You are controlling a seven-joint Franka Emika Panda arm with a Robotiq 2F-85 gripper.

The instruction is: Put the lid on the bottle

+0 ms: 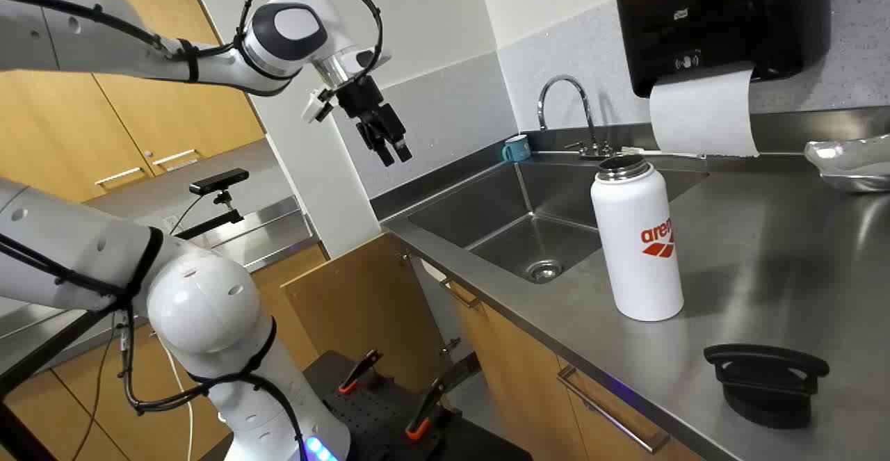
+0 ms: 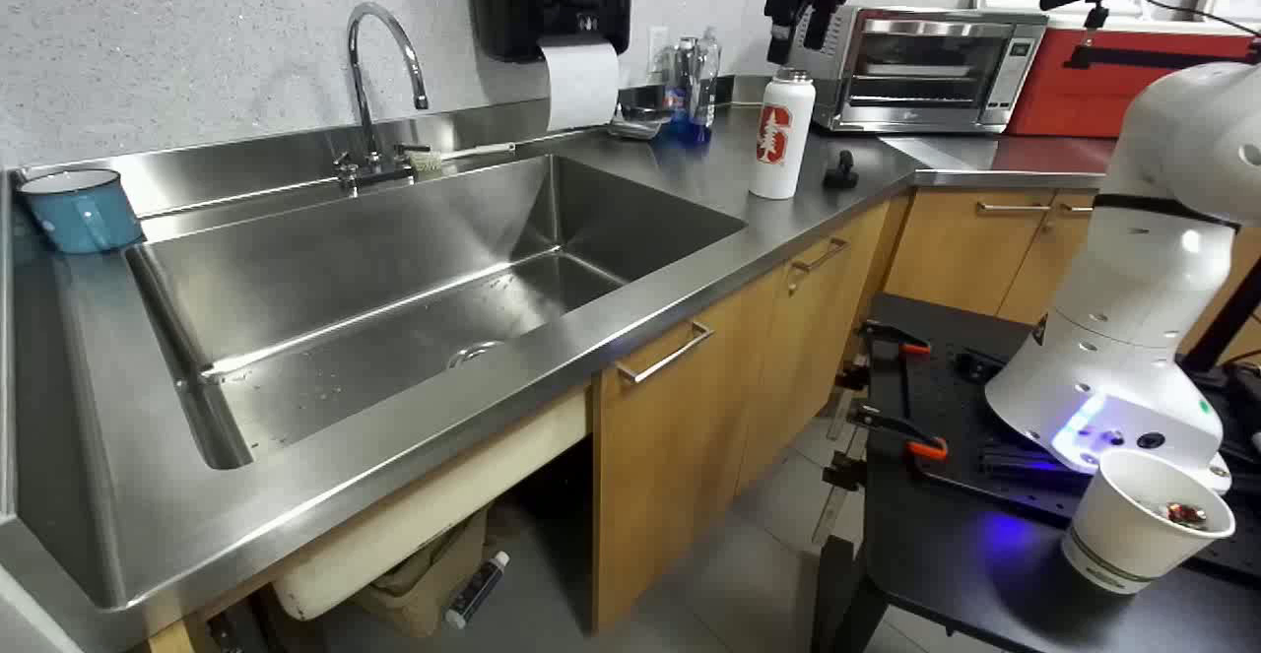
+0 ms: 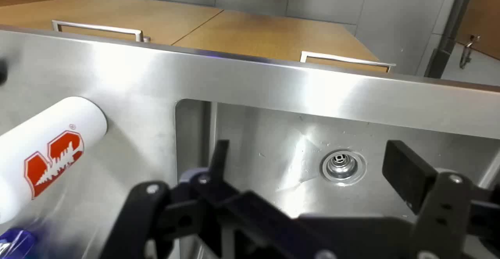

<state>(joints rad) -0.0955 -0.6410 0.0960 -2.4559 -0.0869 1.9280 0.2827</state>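
Note:
The bottle (image 1: 636, 245) stands upright and uncapped on the steel counter beside the sink; it also shows in an exterior view (image 2: 783, 146) and at the left of the wrist view (image 3: 54, 149). The black lid (image 1: 768, 391) with its loop handle lies on the counter near the front edge, apart from the bottle; it also shows in an exterior view (image 2: 840, 172). A dark blur at the wrist view's left edge may be the lid. My gripper (image 1: 396, 155) is open and empty, high above the counter; its spread fingers show in the wrist view (image 3: 307, 153) with the sink below.
The sink (image 2: 630, 338) is set into the counter. A faucet (image 1: 587, 117), a paper towel dispenser (image 1: 723, 23) and a blue mug (image 2: 81, 210) stand around it. Clear bottles (image 2: 701, 87) and a toaster oven (image 2: 926, 72) are farther along the counter.

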